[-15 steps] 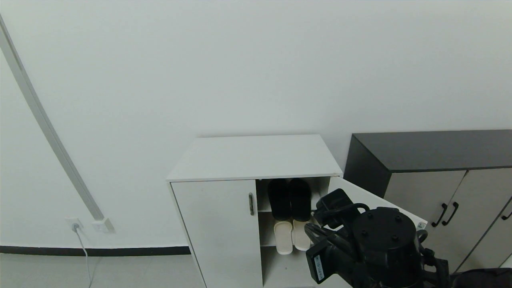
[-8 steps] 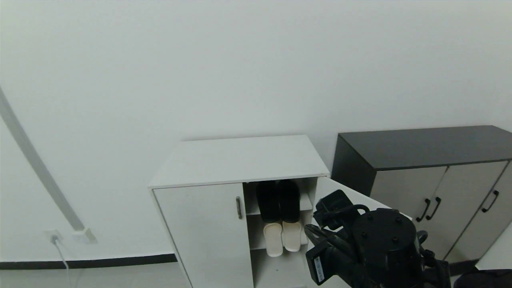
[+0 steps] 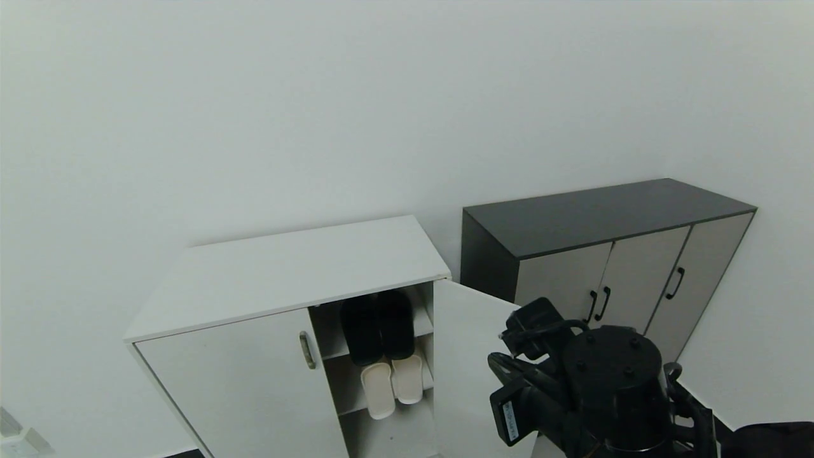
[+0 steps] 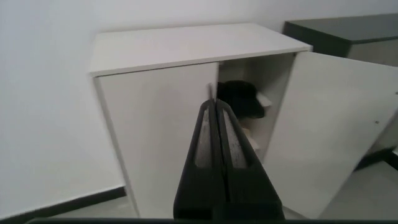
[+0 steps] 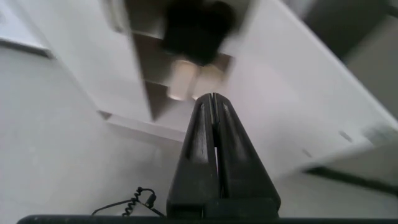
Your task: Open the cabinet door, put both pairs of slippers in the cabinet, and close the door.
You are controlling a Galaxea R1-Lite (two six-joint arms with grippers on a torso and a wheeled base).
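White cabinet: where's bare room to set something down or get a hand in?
Free: the white cabinet's flat top; the bottom compartment under the cream slippers, beside the open door; the dark cabinet's top. Crowded: upper shelf with black slippers, middle shelf with the cream pair.

Head view above, wrist views nearer, all toward cabinet

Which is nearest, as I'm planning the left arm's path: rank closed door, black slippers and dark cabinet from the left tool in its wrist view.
1. Closed door, just ahead of the left tool.
2. Black slippers, inside on a shelf.
3. Dark cabinet, past the open door.
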